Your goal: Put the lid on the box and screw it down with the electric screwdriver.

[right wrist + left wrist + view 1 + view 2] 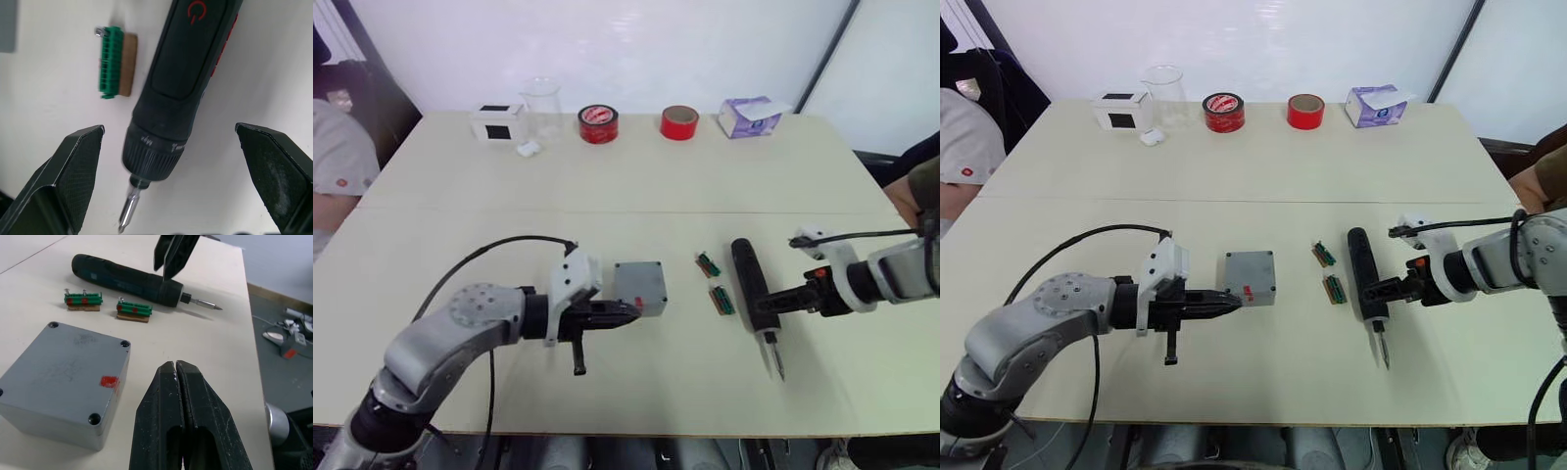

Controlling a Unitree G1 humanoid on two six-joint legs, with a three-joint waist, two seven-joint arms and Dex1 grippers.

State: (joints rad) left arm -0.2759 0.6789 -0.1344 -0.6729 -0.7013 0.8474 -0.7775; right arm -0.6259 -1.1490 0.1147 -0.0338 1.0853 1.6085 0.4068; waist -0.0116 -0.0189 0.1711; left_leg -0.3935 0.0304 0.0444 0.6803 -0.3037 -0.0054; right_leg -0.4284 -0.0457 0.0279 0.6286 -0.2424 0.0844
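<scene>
Left gripper [175, 369]: fingers pressed together, holding nothing, tips just beside the box [638, 286]. The lid [63, 364] sits on the box; red mark on the side facing the gripper.

Right gripper [168, 139]: fingers spread wide, straddling the bit end of the screwdriver [1365, 273], which lies flat on the table [636, 186].

Two green terminal blocks [716, 283] lie between box and screwdriver.

Far edge beyond both grippers: white box [1121, 111], beaker [1164, 96], two red tape rolls [1264, 112], tissue box [1377, 105].

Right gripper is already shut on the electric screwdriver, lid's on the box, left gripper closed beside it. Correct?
Not quite: the right gripper is open, its fingers either side of the electric screwdriver without touching, as the right wrist view shows. The lid is on the box, the left gripper closed beside it.
</scene>
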